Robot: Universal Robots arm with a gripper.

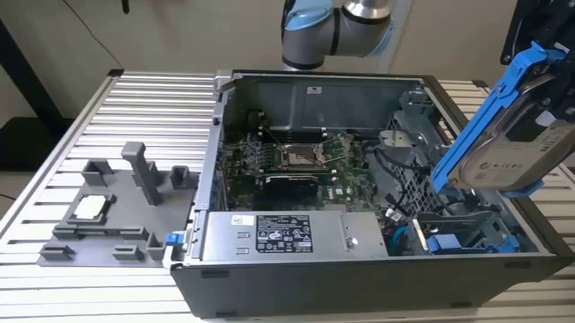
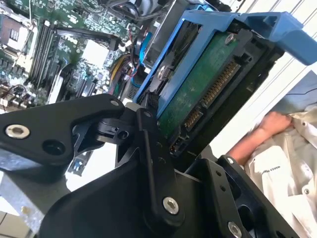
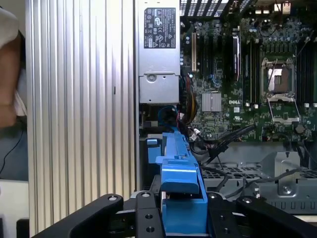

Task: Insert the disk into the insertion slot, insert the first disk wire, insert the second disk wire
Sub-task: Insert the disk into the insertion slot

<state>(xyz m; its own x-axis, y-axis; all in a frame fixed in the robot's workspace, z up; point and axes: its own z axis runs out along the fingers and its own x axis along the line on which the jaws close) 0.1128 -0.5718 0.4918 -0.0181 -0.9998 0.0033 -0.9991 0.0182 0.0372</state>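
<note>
In the exterior view the disk, silver-grey in a bright blue carrier frame, hangs tilted on edge above the right end of the open computer case. My gripper is shut on it from above. In both wrist views the black fingers clamp the carrier. The disk's green circuit side and connector face the second wrist camera. Below the disk lies the drive bay with the insertion slot. Blue and red wires lie loose beside the bay.
A grey labelled power-supply box sits along the case's front wall, and the motherboard fills its middle. A grey fixture plate stands on the slatted table at the exterior view's left. A person's hand is close by.
</note>
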